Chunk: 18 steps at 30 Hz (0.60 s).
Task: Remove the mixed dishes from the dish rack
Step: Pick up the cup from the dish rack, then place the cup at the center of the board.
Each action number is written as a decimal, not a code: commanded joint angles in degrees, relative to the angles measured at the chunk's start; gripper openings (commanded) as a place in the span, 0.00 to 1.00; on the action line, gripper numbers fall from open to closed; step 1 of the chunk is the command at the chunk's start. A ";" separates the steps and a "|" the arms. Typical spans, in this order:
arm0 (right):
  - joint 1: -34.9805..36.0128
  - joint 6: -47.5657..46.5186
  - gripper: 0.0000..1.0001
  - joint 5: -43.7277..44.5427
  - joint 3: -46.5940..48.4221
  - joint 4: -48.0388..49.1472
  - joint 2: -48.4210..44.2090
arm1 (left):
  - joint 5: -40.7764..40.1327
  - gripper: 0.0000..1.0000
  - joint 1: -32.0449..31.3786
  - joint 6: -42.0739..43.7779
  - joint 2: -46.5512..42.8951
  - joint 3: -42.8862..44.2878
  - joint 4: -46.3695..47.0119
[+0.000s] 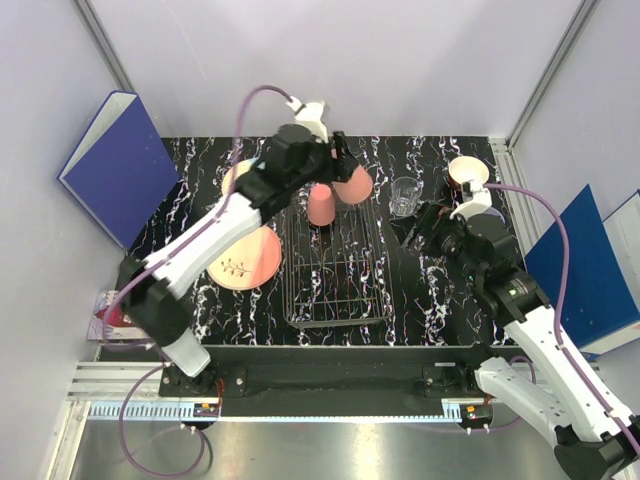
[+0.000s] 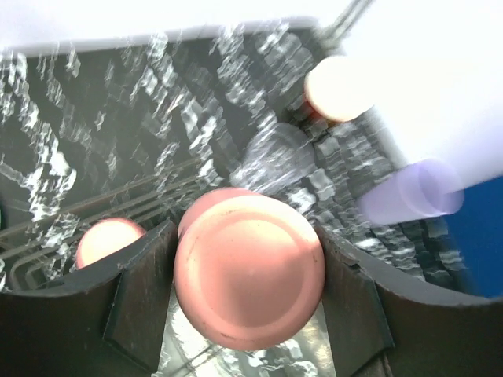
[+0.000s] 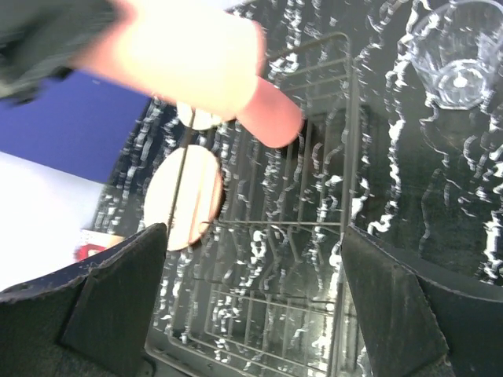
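Snugly around a smooth, round salmon-pink cup [image 2: 250, 275], left gripper [image 2: 245, 251]; right gripper [image 3: 255, 239] wide apart

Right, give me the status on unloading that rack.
Done: a salmon-pink plate and the clear glass sit on the table outside the dish rack. In hand: the left gripper is closed on one salmon-pink cup at the rack's far end. Left: a second salmon-pink cup inside the rack; the right gripper hangs open and empty.
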 commanded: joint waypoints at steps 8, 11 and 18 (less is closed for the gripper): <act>0.26 8.11 1.00 -13.97 -2.98 12.86 -7.53 | 25.69 0.00 3.25 -25.42 -20.54 -24.40 35.31; 0.35 10.66 1.00 -18.10 -4.03 17.08 -8.49 | 29.30 0.00 3.26 -31.31 -20.36 -27.40 43.67; 0.26 12.95 0.99 -20.75 -5.18 23.69 -8.77 | 31.51 0.00 3.26 -35.47 -19.31 -28.99 48.69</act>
